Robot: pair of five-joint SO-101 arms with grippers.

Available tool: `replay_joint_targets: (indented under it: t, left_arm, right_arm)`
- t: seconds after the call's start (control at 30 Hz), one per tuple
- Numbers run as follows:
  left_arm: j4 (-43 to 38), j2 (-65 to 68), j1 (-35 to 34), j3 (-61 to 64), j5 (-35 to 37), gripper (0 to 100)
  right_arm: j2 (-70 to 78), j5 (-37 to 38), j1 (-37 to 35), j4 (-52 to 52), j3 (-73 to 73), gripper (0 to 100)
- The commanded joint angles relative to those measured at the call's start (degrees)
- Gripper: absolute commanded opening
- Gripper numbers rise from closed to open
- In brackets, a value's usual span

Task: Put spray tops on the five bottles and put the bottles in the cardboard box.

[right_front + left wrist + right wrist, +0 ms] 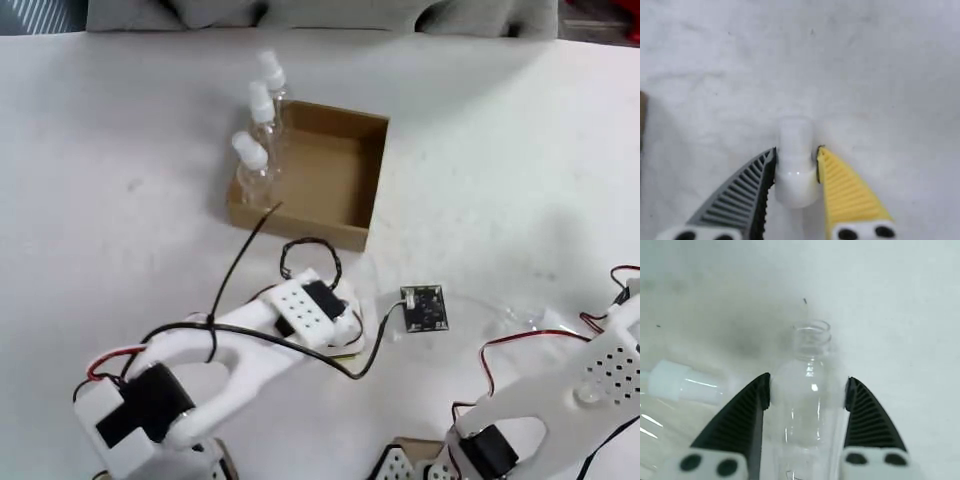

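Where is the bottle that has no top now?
In the right wrist view the open bottle sits between the fingers of the right gripper, and a white spray top lies close beside it.

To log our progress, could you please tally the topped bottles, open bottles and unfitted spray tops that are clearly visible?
Topped bottles: 3
Open bottles: 1
Unfitted spray tops: 2
Total: 6
Clear glints at the right wrist view's edge may be another bottle; not counted.
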Motion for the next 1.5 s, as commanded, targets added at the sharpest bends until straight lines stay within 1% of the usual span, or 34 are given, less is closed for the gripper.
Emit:
replay_joint_targets:
  t: [0.0, 0.1, 0.17, 0.2, 0.33, 0.4, 0.53, 0.83, 1.17, 1.37, 1.47]
  left_arm:
    - [-1.2, -3.6, -0.7, 0.1, -0.7, 4]
    - [-1.2, -3.6, -0.7, 0.1, -0.7, 4]
    - [-1.2, -3.6, -0.7, 0.1, -0.7, 4]
    - [-1.2, -3.6, -0.7, 0.1, -0.7, 4]
    - [-1.2, -3.6, -0.7, 0.1, -0.7, 4]
    - [-1.2, -3.6, -0.7, 0.1, -0.7, 4]
    - [-1.2, -3.6, -0.7, 0.1, -0.7, 4]
    - [-1.2, -3.6, -0.7, 0.1, -0.7, 4]
    - [-1.2, -3.7, -0.8, 0.1, -0.7, 4]
    - [-1.2, -4.2, -5.1, -0.5, -0.5, 4]
    - [-1.2, -4.3, -5.6, -0.5, -0.4, 4]
  right_arm:
    - [-2.7, -4.0, -0.5, 0.1, -6.0, 4.6]
    - [-2.7, -8.6, -0.3, 2.2, -11.6, 4.3]
    - [-2.7, -9.9, -0.7, 6.1, -15.6, 4.2]
    - [-2.9, -10.5, -0.7, 6.2, -16.8, 4.1]
    - [-6.6, -14.7, -0.4, 6.2, -16.2, 4.1]
    - [-10.2, -15.1, -0.3, 6.2, -13.4, 4.1]
    - [-20.0, -15.1, -0.9, 6.2, -2.7, 4.1]
    - [-40.7, -15.7, -6.1, 5.8, 18.1, 4.1]
    - [-60.9, -25.0, -12.0, 3.5, 33.1, 4.1]
    - [-71.8, -32.4, -14.0, -3.1, 40.4, 4.5]
    - [-75.3, -37.6, -16.0, -8.0, 43.6, 4.5]
